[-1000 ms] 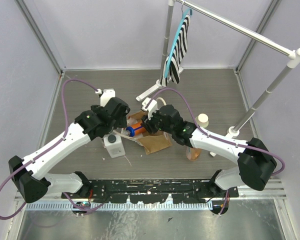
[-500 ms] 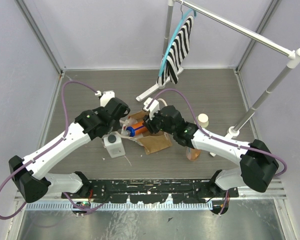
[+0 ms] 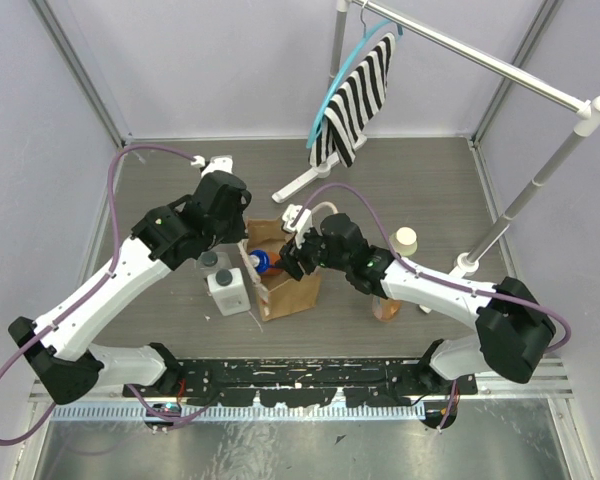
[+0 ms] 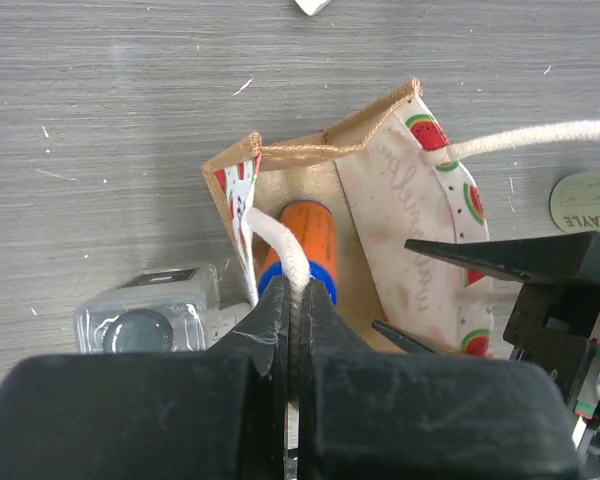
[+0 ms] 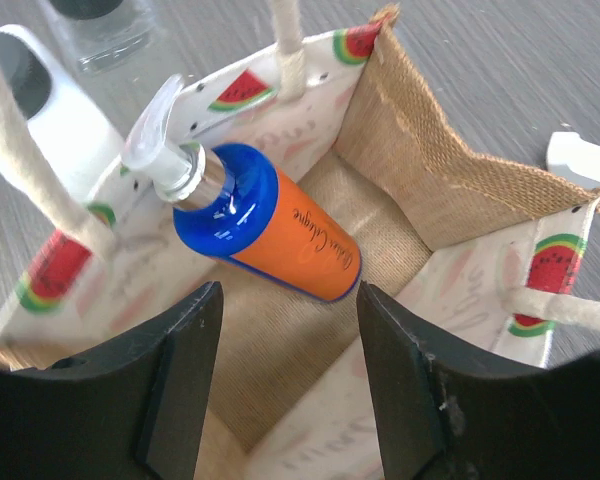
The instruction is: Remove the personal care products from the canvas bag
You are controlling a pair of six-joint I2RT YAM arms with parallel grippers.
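Note:
The canvas bag (image 3: 292, 285) stands mouth-up at the table's middle, and my left gripper (image 3: 246, 243) is shut on one of its cream handles (image 4: 280, 245). In the left wrist view the jaws (image 4: 298, 298) pinch that cord right above the bag's mouth (image 4: 400, 215). An orange bottle with a blue cap (image 5: 280, 235) leans inside the bag (image 5: 430, 170), also showing from above (image 3: 263, 262). My right gripper (image 5: 290, 340) hangs open over the bag, one finger on each side of the bottle, not touching it. A squat white bottle (image 3: 227, 287), a clear bottle (image 3: 406, 240) and a peach bottle (image 3: 388, 306) with a cream cap stand outside the bag.
A metal clothes rack (image 3: 500, 60) crosses the back right, with a black-and-white striped cloth (image 3: 355, 100) on a blue hanger. Its white foot (image 3: 300, 185) lies just behind the bag. The peach bottle is half hidden under my right arm.
My left gripper closed on the bag's handle and lifted, pulling the lying bag upright. My right gripper opened off the orange bottle, which stays in the bag. The striped cloth swung.

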